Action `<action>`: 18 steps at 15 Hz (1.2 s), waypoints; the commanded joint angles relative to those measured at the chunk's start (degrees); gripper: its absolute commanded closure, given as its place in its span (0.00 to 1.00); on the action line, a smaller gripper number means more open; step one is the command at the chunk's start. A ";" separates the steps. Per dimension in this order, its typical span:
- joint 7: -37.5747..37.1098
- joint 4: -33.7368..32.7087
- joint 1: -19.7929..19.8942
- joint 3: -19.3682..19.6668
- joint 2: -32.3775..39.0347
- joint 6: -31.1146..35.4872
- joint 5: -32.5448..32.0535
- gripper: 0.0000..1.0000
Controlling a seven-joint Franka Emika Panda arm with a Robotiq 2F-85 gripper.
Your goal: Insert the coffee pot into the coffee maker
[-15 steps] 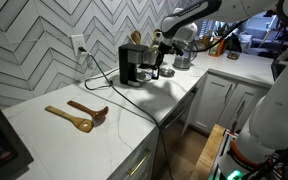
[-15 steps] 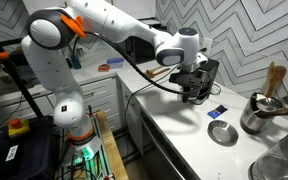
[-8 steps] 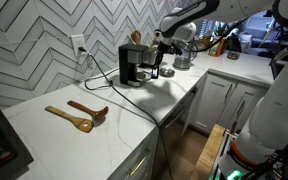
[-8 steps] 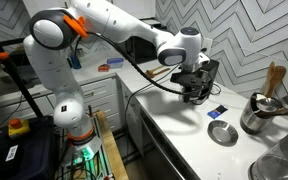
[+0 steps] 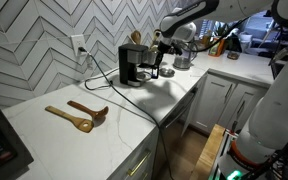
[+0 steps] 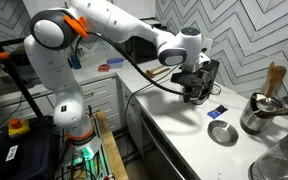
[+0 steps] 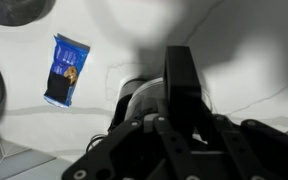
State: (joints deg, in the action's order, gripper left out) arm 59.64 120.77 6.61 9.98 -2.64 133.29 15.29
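In an exterior view the end effector [image 5: 161, 66] hangs right at the open side of the coffee maker [image 5: 131, 62]. The coffee pot [image 5: 145, 72] seems to sit low at that opening, touching or nearly touching the machine. If the pot goes in skewed or too high, its rim could catch the overhanging top and shove the light machine back along the worktop [image 5: 134, 108] toward its power cord [image 5: 99, 75]. In an exterior view from the far side, the end effector [image 6: 193, 90] blocks most of the pot in front of the coffee maker [image 6: 212, 70]. A sideways slip there could scrape glass against the housing, or sweep the blue packet [image 6: 215, 112] lying just beside it. In the wrist view the black fingers [image 7: 179, 80] fill the centre over a pale rounded shape that is probably the coffee pot [image 7: 136, 97]. It looks clear, smooth and squat, so it is slippery to hold, and a loose hold could let it tip. The end effector [image 7: 176, 72] is pinching the pot.
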 commanded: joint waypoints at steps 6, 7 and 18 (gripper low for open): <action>-4.84 -2.79 0.49 -0.41 2.74 1.83 2.83 0.93; -5.77 -2.82 0.57 -0.39 2.76 1.78 2.85 0.93; -13.48 -2.65 0.53 -0.79 2.92 5.05 2.20 0.93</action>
State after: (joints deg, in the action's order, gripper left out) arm 48.31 119.17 6.63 9.69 -0.58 135.47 17.19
